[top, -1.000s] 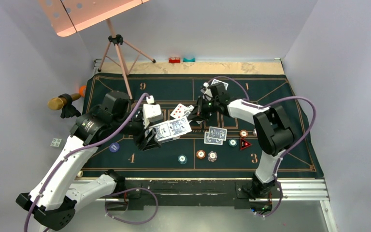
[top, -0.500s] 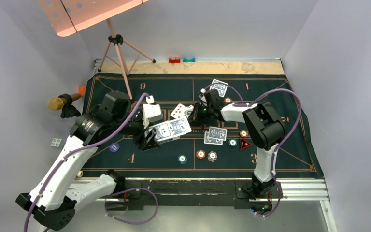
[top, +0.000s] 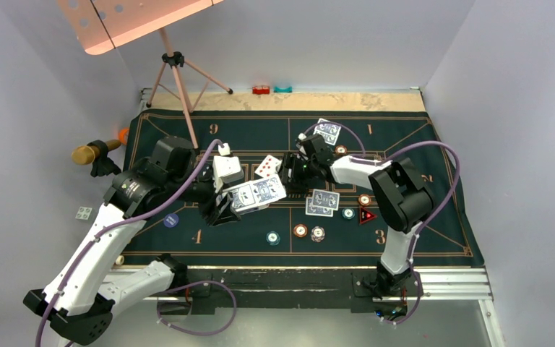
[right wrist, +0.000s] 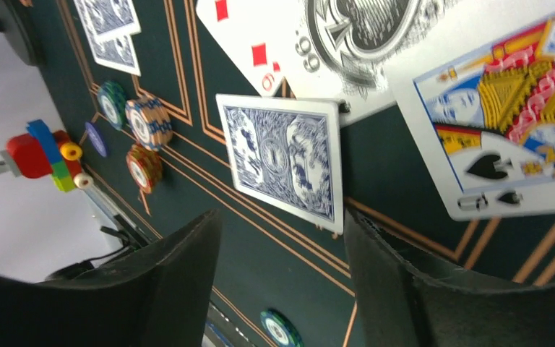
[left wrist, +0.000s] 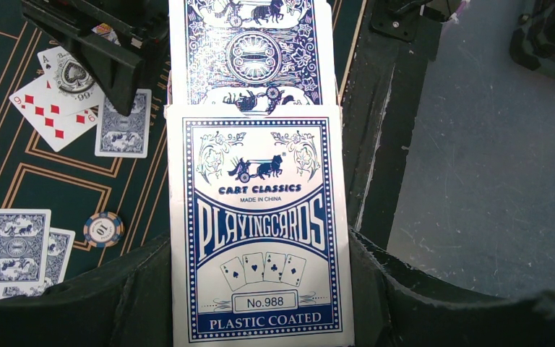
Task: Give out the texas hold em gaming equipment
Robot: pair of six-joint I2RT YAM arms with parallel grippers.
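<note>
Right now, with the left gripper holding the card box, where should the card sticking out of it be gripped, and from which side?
Pinch the protruding card by its exposed short end, across both faces, coming from the mouth end, opposite the left gripper. The card box covers the rest, so a straight pull along its length should probably slide it free.

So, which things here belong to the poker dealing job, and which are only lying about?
Belong to the job:
playing-card box, face-down cards, face-up cards, striped poker chips, red triangle marker, blue disc, green felt mat.

Only lying about:
music stand, microphone, red block, teal block.
</note>
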